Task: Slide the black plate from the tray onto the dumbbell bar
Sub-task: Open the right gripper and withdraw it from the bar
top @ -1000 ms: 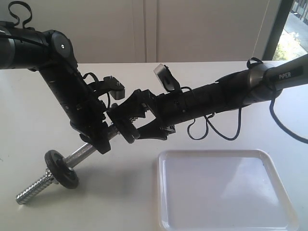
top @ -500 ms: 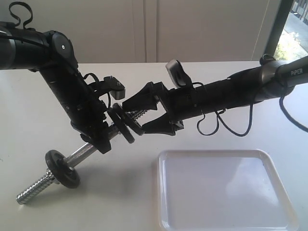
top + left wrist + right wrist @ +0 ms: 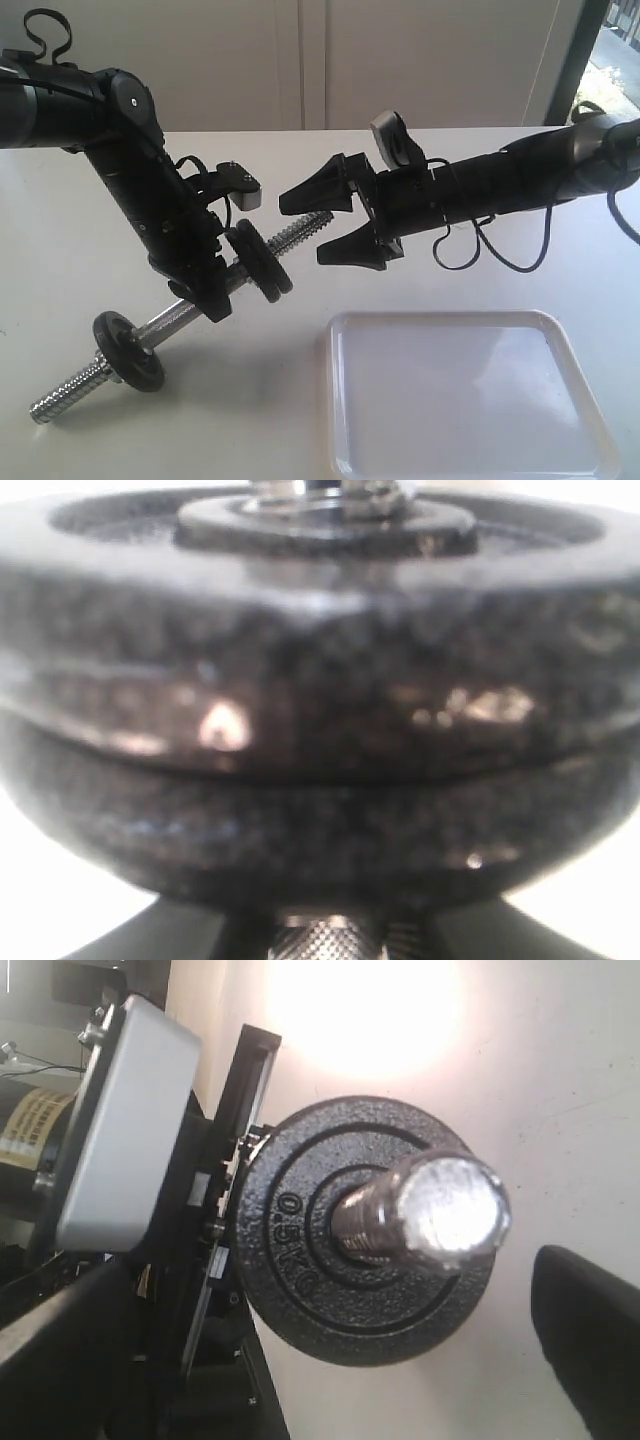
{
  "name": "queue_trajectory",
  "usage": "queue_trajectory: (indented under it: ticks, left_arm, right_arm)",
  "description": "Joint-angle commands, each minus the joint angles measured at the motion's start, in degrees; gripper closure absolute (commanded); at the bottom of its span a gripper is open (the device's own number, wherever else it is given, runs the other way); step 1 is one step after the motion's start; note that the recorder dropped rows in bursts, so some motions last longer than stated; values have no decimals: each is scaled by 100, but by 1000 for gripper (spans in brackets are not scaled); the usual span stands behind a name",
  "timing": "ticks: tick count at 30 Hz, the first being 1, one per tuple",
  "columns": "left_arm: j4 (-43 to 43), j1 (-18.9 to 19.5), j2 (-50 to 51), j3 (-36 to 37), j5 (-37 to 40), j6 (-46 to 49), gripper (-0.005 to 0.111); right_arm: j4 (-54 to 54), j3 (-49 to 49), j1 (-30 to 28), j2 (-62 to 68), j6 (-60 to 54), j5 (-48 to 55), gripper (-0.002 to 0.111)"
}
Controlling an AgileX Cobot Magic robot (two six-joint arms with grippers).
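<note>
Dumbbell bar (image 3: 175,318): chrome, set aslant, lower threaded tip on the white worktop (image 3: 60,250), upper tip in the air. Bare thread runs from the black plate (image 3: 262,262) to that upper tip. The plate sits on the bar's raised half, just above the left end effector (image 3: 212,290), which is pinched on the smooth middle of the bar, its arm leaning steeply down. Another disc (image 3: 130,350) sits near the low end. The tray (image 3: 340,420) lies on the worktop beyond the bar's upper end, well apart from it. Seen close up, the plate's rim is double: two discs sit side by side. The right end effector (image 3: 301,232) has its fingers spread wide either side of the upper threads, clear of the plate. Its arm is nearly level and cut off at the frame edge.
</note>
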Motion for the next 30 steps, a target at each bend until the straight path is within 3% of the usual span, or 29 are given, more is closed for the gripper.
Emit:
queue_trajectory:
  ticks: [1, 7, 10, 13, 18, 22, 24, 30]
  left_arm:
    - [-574, -11, -329, -121, 182, -14, 107]
    - [-574, -11, -329, -121, 159, -14, 107]
    - [-574, -11, -318, -121, 144, -14, 107]
    - [-574, -11, -278, -121, 132, -14, 107]
    - [-606, -11, -147, -121, 132, -14, 107]
    - [-606, -11, -42, -121, 122, -14, 107]
    - [-606, -11, -4, -121, 122, -14, 107]
    - [-620, -11, 94, -121, 96, -14, 107]
  right_arm:
    - [-77, -45, -156, -136, 17, 78, 3]
    - [-196, -45, -372, -292, 39, 78, 4]
    - [-241, -45, -488, -352, 150, 78, 11]
    - [-239, -45, -583, -368, 310, 78, 26]
    - [-239, -45, -625, -368, 389, 78, 74]
    - [-229, -45, -625, -368, 389, 78, 102]
    - [-229, -45, -625, -368, 389, 78, 108]
    - [-205, -45, -625, -368, 389, 78, 108]
